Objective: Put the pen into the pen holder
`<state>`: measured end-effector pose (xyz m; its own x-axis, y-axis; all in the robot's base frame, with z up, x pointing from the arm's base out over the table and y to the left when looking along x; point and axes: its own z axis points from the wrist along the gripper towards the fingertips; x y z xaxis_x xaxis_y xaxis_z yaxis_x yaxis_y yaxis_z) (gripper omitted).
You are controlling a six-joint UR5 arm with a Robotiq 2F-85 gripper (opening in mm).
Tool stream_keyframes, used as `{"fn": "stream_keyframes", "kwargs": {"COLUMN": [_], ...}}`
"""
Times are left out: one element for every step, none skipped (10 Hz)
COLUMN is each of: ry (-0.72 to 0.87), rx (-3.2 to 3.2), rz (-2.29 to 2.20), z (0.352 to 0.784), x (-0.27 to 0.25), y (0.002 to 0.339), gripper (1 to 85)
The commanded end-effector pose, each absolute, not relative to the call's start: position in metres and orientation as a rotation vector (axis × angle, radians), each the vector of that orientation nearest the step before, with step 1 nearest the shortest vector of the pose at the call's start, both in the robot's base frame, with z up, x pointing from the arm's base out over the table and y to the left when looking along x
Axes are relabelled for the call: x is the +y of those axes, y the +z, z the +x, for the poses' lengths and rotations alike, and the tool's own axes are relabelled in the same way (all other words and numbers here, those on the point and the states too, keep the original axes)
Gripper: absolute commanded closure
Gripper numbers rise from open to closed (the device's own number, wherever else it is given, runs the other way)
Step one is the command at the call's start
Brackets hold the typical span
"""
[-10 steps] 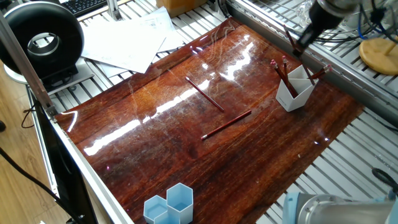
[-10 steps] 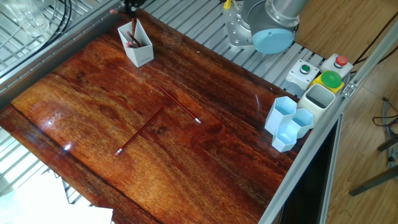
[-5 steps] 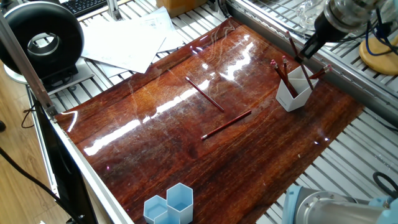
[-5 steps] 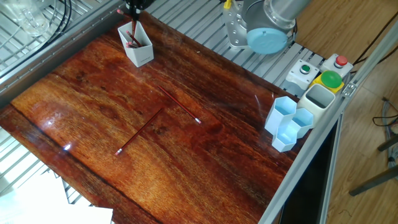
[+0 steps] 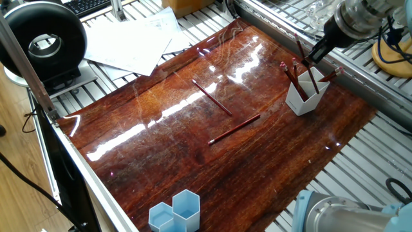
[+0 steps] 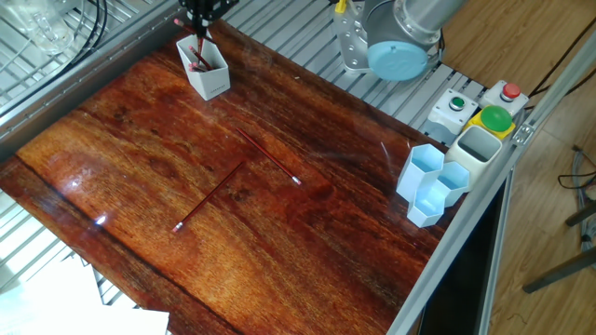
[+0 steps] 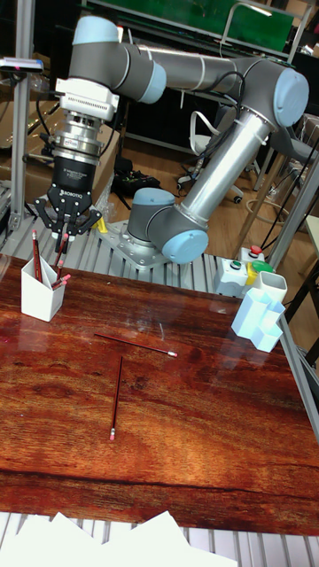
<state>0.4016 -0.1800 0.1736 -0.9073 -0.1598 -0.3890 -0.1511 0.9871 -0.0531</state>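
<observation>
The white pen holder (image 5: 302,100) (image 6: 207,76) (image 7: 40,301) stands at the table's far corner with several red pens in it. My gripper (image 5: 314,55) (image 6: 198,17) (image 7: 67,234) hangs just above its rim, fingers drawn together on a red pen (image 5: 308,69) (image 7: 60,251). That pen tilts down, its lower end inside the holder. Two more red pens lie flat mid-table: one (image 5: 211,96) (image 6: 267,155) (image 7: 137,344) and another (image 5: 235,129) (image 6: 209,195) (image 7: 117,397), their ends close together.
Light blue hexagonal cups (image 5: 175,212) (image 6: 430,186) (image 7: 260,317) stand at the opposite table edge beside a button box (image 6: 480,107). Loose papers (image 5: 132,42) and a black round device (image 5: 45,42) lie off the wooden board. The arm's base (image 6: 386,42) sits behind the table.
The gripper has moved a little lower with the pen over the holder. The pen now reaches down into the holder. The two pens on the table have not moved.
</observation>
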Motion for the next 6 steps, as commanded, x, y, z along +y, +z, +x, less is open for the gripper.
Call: {"fn": "stream_keyframes", "kwargs": {"ry": [-0.011, -0.015, -0.013, -0.017, -0.028, -0.026], "rx": [2.693, 2.692, 2.691, 2.686, 2.685, 2.678], "rz": [-0.201, -0.2, -0.197, -0.198, -0.202, -0.205], "z": [0.407, 0.4077, 0.408, 0.4089, 0.4095, 0.4112], "x": [-0.1745, -0.1749, -0.1741, -0.174, -0.176, -0.1759], "y": [0.1691, 0.1678, 0.167, 0.1659, 0.1655, 0.1653], "gripper": [84.7, 84.7, 84.7, 84.7, 84.7, 84.7]}}
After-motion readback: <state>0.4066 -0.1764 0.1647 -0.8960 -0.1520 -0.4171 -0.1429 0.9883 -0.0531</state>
